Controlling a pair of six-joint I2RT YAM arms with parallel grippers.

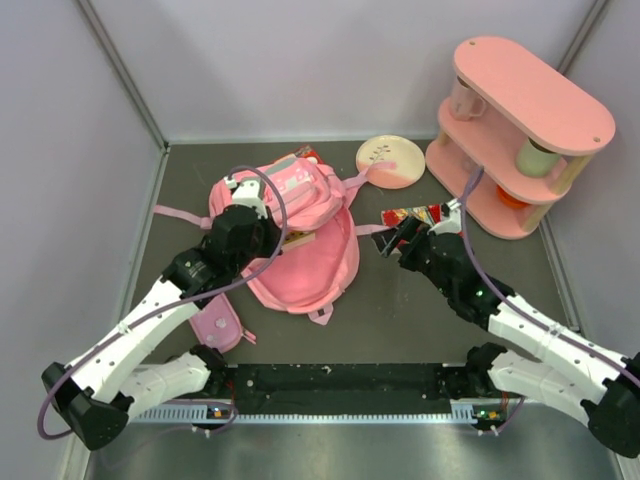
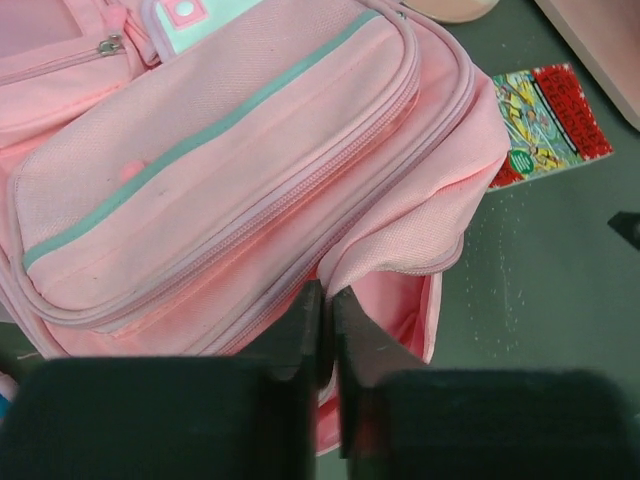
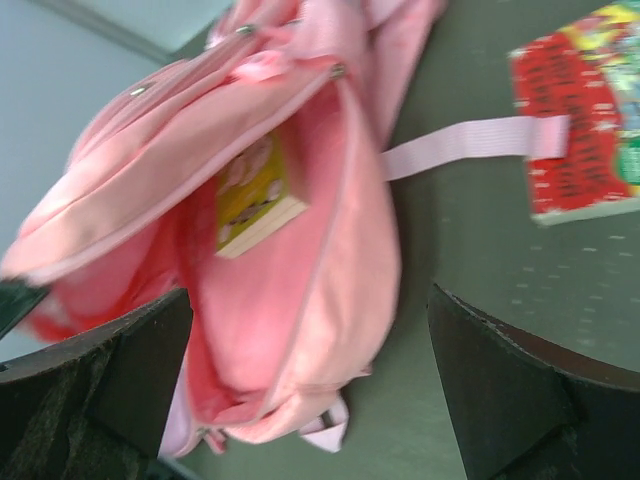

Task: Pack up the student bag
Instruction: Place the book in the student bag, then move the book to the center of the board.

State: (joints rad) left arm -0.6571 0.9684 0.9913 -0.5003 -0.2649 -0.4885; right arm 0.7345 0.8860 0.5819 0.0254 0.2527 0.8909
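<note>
Holding the student bag (image 1: 310,262) open: left gripper (image 2: 322,296) pinches its flap — lift high; right gripper (image 3: 300,340), jaws wide, should centre on the red book (image 3: 580,130).

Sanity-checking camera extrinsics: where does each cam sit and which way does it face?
Top external: above and behind the robot, facing down on table and bag; left arm and right arm show.
Left wrist: on the left arm, facing down past the left tool, shut on the bag.
Right wrist: on the right arm, facing sideways past the right tool, open, into the bag, yellow book inside.
Shared: all three show the bag and red book.
</note>
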